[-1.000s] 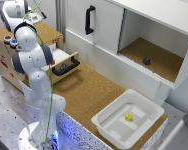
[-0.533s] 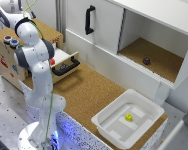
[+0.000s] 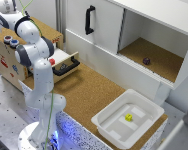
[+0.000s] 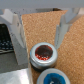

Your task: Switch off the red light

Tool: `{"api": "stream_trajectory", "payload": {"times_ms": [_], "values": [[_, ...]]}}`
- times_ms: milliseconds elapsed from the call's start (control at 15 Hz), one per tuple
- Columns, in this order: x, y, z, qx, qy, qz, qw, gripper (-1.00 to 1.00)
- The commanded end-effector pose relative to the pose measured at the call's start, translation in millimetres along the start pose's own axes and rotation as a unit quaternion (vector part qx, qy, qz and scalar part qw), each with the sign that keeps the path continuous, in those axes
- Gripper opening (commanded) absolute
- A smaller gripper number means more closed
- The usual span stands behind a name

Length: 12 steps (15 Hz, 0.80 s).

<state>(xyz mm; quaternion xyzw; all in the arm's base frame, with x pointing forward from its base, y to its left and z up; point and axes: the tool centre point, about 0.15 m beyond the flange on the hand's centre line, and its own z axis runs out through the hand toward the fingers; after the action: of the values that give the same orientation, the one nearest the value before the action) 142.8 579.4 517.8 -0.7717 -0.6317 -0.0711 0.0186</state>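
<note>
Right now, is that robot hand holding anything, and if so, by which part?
Nothing is held. In the wrist view the gripper is open, its fingers apart above the red button, not touching it.

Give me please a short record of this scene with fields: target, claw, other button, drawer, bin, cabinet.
target: red button on the wooden box, dark in the middle with small red points
claw: claw open, fingers on both sides above the red button, not touching
other button: blue button beside the red one
drawer: drawer pulled open
bin: white bin holding a small yellow object
cabinet: open compartment with a small dark object
</note>
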Motion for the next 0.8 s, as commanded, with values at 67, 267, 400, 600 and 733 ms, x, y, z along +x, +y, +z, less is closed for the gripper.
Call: {"api": "stream_trajectory", "payload": {"times_ms": [67, 267, 400, 600, 733], "values": [[55, 1, 9, -0.005, -0.093, -0.027, 0.995, -1.00], [58, 4, 19, -0.005, -0.096, -0.034, 0.995, -1.00], [57, 8, 26, -0.006, -0.099, -0.035, 0.994, -1.00], [57, 13, 36, -0.005, -0.094, -0.032, 0.995, -1.00], [60, 18, 44, -0.006, -0.094, -0.037, 0.995, -1.00]]}}
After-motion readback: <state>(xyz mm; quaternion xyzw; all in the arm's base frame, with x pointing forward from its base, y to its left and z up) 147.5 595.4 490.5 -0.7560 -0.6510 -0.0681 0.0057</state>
